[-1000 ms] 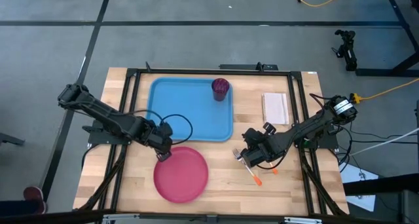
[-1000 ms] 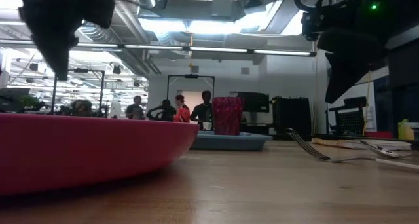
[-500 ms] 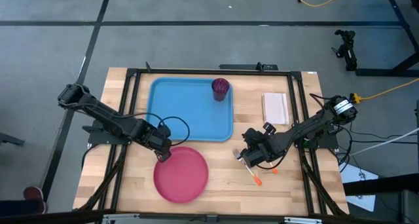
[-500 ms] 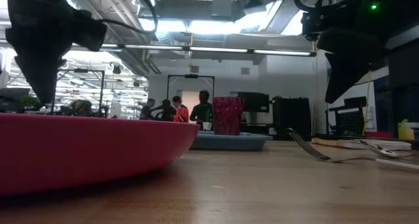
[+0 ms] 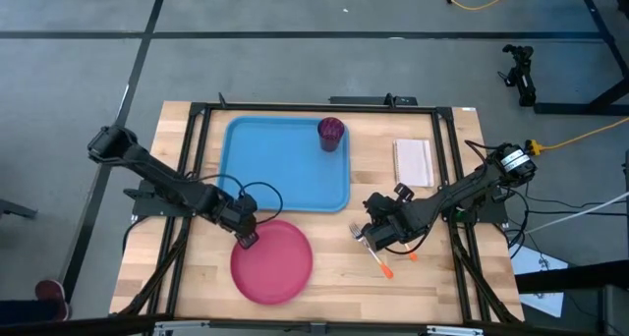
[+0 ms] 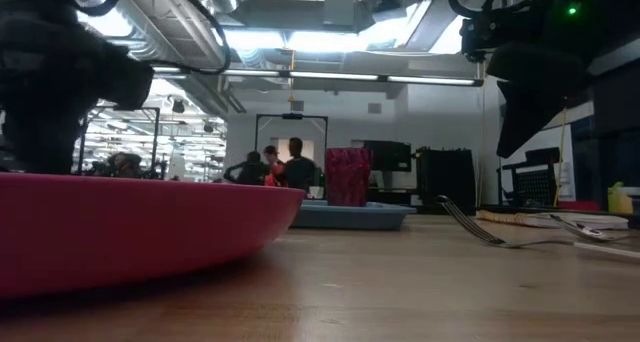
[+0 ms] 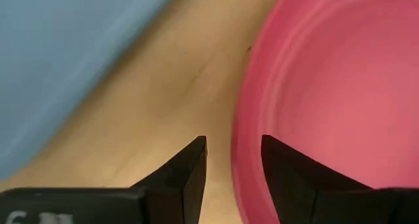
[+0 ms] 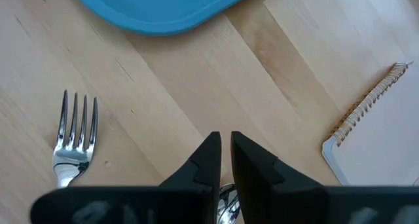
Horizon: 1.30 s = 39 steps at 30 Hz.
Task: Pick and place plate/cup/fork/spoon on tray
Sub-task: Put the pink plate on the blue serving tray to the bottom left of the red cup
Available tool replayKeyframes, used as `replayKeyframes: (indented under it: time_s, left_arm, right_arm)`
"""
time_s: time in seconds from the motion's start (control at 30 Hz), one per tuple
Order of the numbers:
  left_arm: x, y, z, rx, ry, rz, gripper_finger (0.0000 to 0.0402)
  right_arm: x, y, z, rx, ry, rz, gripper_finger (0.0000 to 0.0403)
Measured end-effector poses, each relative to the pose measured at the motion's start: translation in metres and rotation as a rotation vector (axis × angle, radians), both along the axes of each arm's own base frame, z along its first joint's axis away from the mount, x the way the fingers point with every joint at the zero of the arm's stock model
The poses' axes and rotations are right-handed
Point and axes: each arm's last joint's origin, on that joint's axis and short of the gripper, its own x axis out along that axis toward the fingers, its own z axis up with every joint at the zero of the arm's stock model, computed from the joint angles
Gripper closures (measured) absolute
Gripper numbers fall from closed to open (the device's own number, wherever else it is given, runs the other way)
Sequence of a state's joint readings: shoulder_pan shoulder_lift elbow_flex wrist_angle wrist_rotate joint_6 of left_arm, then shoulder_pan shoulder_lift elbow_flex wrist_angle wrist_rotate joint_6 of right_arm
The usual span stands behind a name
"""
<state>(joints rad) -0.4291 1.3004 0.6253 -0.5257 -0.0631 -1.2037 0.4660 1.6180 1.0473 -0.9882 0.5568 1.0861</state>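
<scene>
Your left gripper, fingers apart, straddles the plate rim; right gripper (fingers nearly together) hovers beside the fork.

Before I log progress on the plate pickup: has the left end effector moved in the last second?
Yes. The left end effector has moved down onto the plate rim, away from the tray.

Cup in tray at far right corner; plate before tray (on table); fork, spoon right of plate; notepad right of tray.
</scene>
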Motion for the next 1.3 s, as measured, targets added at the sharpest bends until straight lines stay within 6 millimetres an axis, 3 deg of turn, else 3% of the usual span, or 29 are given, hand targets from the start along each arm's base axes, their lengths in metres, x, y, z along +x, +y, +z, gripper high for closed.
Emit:
replayKeyframes:
  time_s: [0.37, 0.5, 0.67, 0.8, 1.1, 1.3]
  left_arm:
    - [0.004, -0.004, -0.024, 0.054, 0.084, -0.008, 0.027]
    - [0.006, -0.005, -0.023, 0.049, 0.067, -0.005, 0.0305]
    - [0.014, -0.008, -0.014, 0.032, 0.013, -0.005, 0.0385]
    - [0.023, -0.012, -0.006, 0.027, -0.062, -0.046, 0.0395]
    - [0.059, -0.019, 0.048, 0.168, -0.307, -0.236, 0.0398]
    - [0.058, 0.003, 0.099, 0.375, -0.289, -0.239, 0.0399]
  right_arm:
    - [0.0, 0.0, 0.0, -0.001, 0.019, 0.03, 0.0361]
    - [0.0, 0.0, 0.0, -0.003, 0.024, 0.038, 0.0361]
    - [0.0, 0.0, 0.0, -0.002, 0.023, 0.038, 0.0361]
    - [0.0, 0.0, 0.0, -0.002, 0.022, 0.038, 0.0361]
    - [0.001, 0.001, 0.0, 0.004, 0.012, 0.037, 0.0361]
    - [0.002, 0.002, 0.0, 0.029, 0.007, 0.037, 0.0361]
